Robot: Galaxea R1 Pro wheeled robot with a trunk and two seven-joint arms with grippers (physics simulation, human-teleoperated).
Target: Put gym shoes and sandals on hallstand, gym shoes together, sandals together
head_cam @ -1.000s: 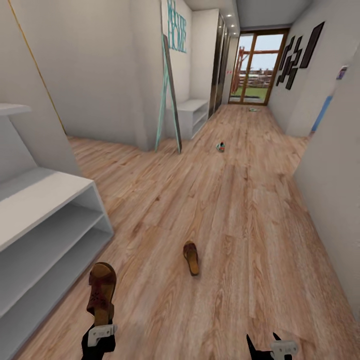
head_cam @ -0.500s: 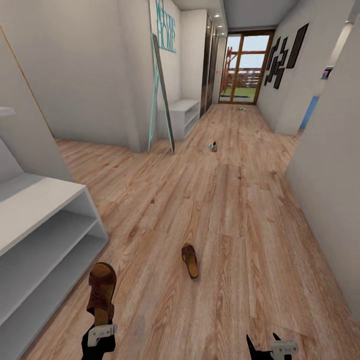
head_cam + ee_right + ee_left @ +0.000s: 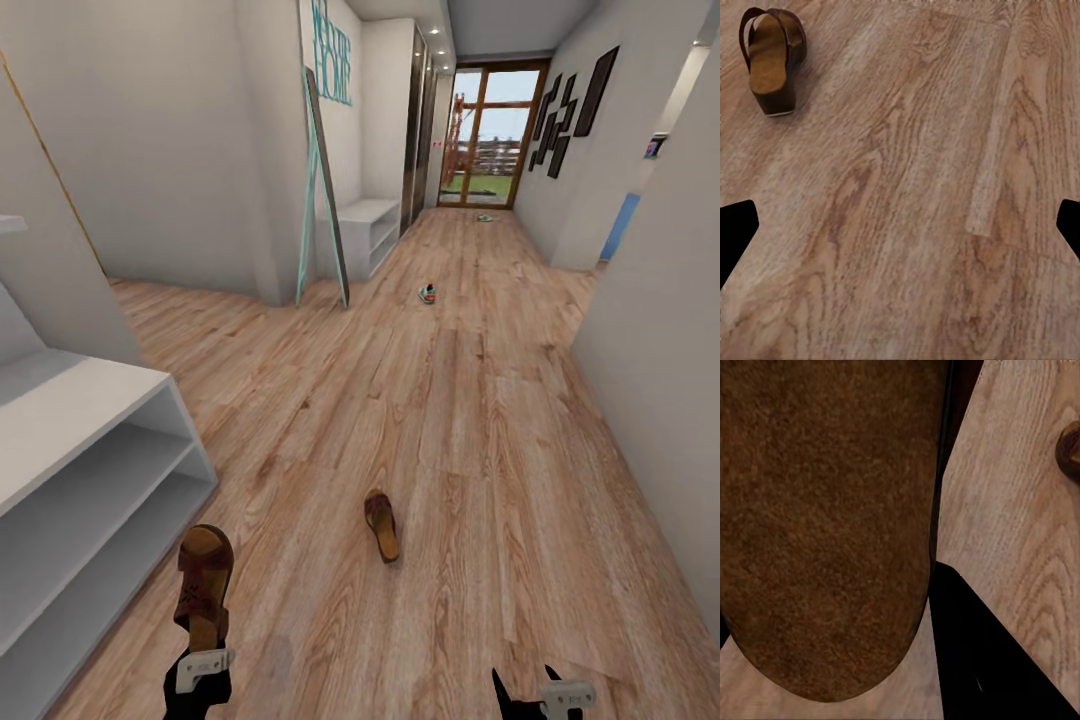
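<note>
The left end effector (image 3: 203,640) is closed on one sandal (image 3: 203,585), which stands up out of it, toe end up. In the left wrist view the brown sole (image 3: 825,525) sits right against the camera. The other sandal (image 3: 382,526) lies flat on the floor (image 3: 480,420), ahead and between the two end effectors, touching neither. The right end effector (image 3: 535,690) is wide open with nothing in it, well above the bare floor. The rack (image 3: 80,470) stands just beside the left end effector, on its outer side. One gym shoe (image 3: 427,293) lies far ahead on the floor. Another small thing (image 3: 484,218) lies near the far door, too small to tell.
</note>
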